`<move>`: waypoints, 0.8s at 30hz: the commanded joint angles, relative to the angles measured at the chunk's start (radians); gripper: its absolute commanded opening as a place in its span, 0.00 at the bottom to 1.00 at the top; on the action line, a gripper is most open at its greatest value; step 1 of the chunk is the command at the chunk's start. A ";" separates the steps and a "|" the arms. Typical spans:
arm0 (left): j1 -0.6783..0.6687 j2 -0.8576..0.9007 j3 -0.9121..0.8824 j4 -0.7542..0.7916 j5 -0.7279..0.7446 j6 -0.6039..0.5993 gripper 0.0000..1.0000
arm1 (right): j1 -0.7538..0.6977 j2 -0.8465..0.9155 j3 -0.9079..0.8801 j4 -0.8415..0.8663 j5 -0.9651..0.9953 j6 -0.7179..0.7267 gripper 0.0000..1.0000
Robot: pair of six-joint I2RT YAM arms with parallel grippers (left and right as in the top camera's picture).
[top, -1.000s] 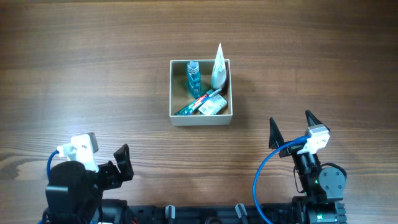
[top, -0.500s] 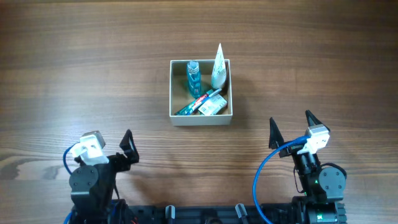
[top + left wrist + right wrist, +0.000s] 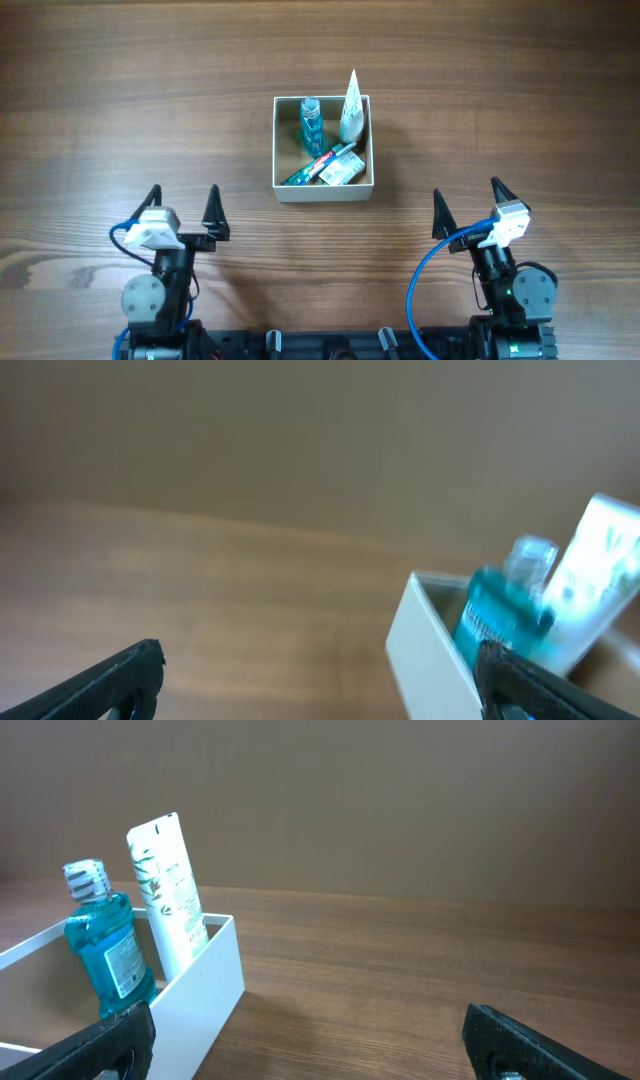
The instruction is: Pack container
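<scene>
- I see the wooden table (image 3: pixel 150 100) filling the overhead view.
- The container (image 3: pixel 322 193) sits on it a little past the middle, between my 2 arms and well apart from both. It has white walls and a tan floor, and its open top faces up.
- My left gripper (image 3: pixel 184 190) is at the near left edge, fingers spread wide with nothing between them.
- My right gripper (image 3: pixel 466 190) is at the near right edge, likewise spread wide and empty.
- A white tube (image 3: pixel 350 105) stands in the container's far right corner, leaning on the wall with its tip above the rim.
- A blue bottle (image 3: pixel 311 125) with a pale cap stands at the far wall, just left of the tube.
- 2 flat packs (image 3: pixel 325 165) lie slantwise across the near part of the floor; I cannot read their print.
- My left wrist view is blurred, showing the container's corner, the bottle and the tube.
</scene>
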State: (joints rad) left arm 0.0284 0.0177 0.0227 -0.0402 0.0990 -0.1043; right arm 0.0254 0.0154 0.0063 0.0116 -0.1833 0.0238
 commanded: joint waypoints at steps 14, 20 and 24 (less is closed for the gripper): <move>0.019 -0.015 -0.017 -0.035 -0.064 -0.038 1.00 | 0.000 -0.005 -0.001 0.003 -0.009 -0.009 1.00; 0.019 -0.015 -0.017 -0.035 -0.056 -0.038 1.00 | -0.001 -0.005 -0.001 0.003 -0.009 -0.009 1.00; 0.019 -0.015 -0.017 -0.035 -0.056 -0.038 1.00 | -0.001 -0.005 -0.001 0.003 -0.009 -0.009 1.00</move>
State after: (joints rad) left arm 0.0414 0.0147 0.0135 -0.0723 0.0605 -0.1291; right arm 0.0254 0.0154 0.0063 0.0120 -0.1829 0.0238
